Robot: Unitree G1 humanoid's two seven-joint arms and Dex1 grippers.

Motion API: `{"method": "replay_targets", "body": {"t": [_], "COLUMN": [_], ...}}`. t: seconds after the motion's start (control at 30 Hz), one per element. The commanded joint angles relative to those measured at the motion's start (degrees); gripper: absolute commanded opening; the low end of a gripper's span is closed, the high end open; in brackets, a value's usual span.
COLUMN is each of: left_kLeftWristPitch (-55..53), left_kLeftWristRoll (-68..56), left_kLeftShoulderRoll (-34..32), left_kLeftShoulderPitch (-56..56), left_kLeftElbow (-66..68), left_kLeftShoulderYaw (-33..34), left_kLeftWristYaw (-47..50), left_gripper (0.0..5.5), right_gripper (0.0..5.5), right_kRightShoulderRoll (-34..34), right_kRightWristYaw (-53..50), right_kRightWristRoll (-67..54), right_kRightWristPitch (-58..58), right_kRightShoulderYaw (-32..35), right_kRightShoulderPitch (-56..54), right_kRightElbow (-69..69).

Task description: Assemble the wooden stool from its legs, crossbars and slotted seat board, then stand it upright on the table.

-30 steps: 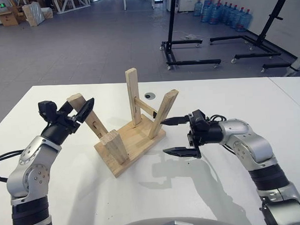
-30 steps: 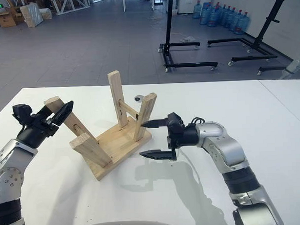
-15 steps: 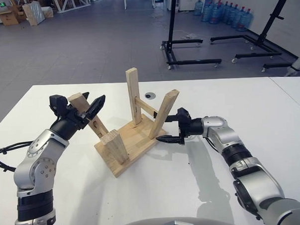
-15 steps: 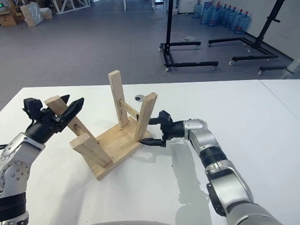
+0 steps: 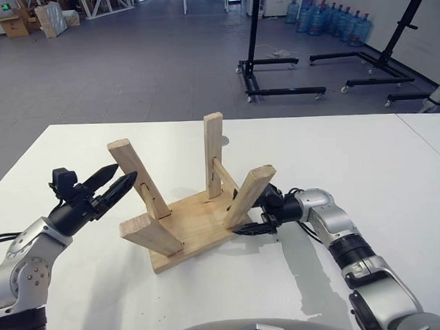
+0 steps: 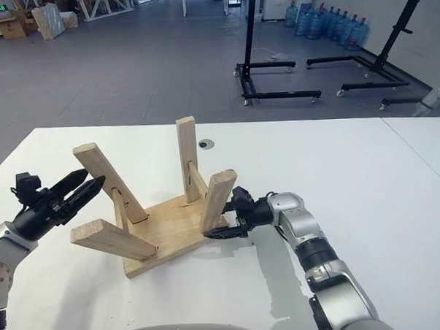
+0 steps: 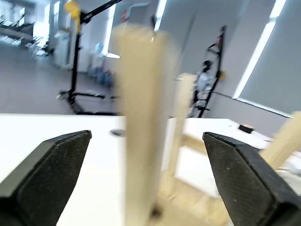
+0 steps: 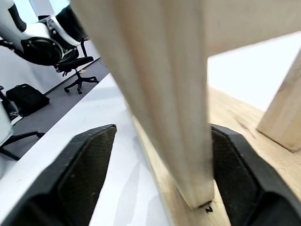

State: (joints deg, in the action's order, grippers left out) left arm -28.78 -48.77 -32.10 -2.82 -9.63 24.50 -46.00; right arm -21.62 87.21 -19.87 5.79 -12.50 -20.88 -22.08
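The wooden stool lies upside down on the white table [image 5: 351,152], with its seat board [image 5: 197,226] flat and its legs pointing up and splayed. My right gripper [image 5: 253,216] is open and straddles the base of the near right leg [image 5: 252,194]. In the right wrist view that leg [image 8: 169,94] fills the gap; one finger [image 8: 235,179] touches it and the other stands a little apart. My left gripper [image 5: 118,178] is open just left of the far left leg [image 5: 136,176], apart from it. That leg [image 7: 141,117] shows ahead between its fingers.
A small round hole [image 6: 203,144] sits in the table behind the stool. Black wheeled stands [image 5: 281,60] are on the floor beyond the far edge. Bare table stretches to the right and in front of the stool.
The stool has turned and slid toward me and to the right. My right gripper has moved in around the near right leg. My left gripper has drawn back and lower, off the far left leg.
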Motion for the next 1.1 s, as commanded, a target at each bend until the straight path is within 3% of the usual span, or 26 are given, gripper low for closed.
{"method": "replay_targets", "body": {"t": [0.03, 0.2, 0.43, 0.57, 0.7, 0.83, 1.03, 1.1], "left_kLeftWristPitch": [0.8, 1.0, 2.6, 4.3, 7.4, 12.0, 16.9, 17.2], "left_kLeftWristRoll": [0.3, 0.0, -0.7, -1.7, -4.0, 5.5, 10.2, 10.7], "left_kLeftShoulderRoll": [0.5, 1.9, 4.0, 5.2, 8.8, 13.7, 21.3, 21.3], "left_kLeftShoulderPitch": [-0.4, -2.4, -3.6, -4.2, -5.0, -3.3, -6.1, -5.9], "left_kLeftElbow": [-0.7, -4.5, -4.7, -3.2, -2.8, 4.5, 5.4, 6.3], "left_kLeftShoulderYaw": [0.9, -0.1, 1.9, 7.0, 14.0, 9.4, 2.4, 1.4], "left_kLeftWristYaw": [0.6, 0.8, 2.4, 5.5, 12.2, 19.9, 19.8, 19.1], "left_gripper": [4.33, 4.33, 4.33, 4.33, 4.33, 4.33, 4.33, 4.33], "right_gripper": [2.47, 1.6, 1.24, 1.21, 1.21, 1.19, 1.08, 1.59], "right_kRightShoulderRoll": [-1.5, -0.5, -4.4, -11.4, -23.3, -29.5, -24.3, -20.3], "right_kRightWristYaw": [-0.8, -7.7, -12.4, -14.2, -9.1, -7.8, -14.3, -16.4], "right_kRightWristRoll": [-2.2, -4.4, -9.1, -23.2, -21.1, -24.9, -25.5, -23.0], "right_kRightWristPitch": [6.7, 14.3, 25.7, 53.5, 64.4, 74.4, 79.8, 76.4], "right_kRightShoulderYaw": [-2.5, -3.1, -3.4, -0.9, -3.1, -3.2, -1.7, -1.6], "right_kRightShoulderPitch": [3.5, 6.0, 7.6, 3.3, -2.3, -1.2, -3.4, -5.5], "right_kRightElbow": [13.0, 22.2, 34.1, 39.1, 21.3, 13.1, 5.0, -1.1]}}
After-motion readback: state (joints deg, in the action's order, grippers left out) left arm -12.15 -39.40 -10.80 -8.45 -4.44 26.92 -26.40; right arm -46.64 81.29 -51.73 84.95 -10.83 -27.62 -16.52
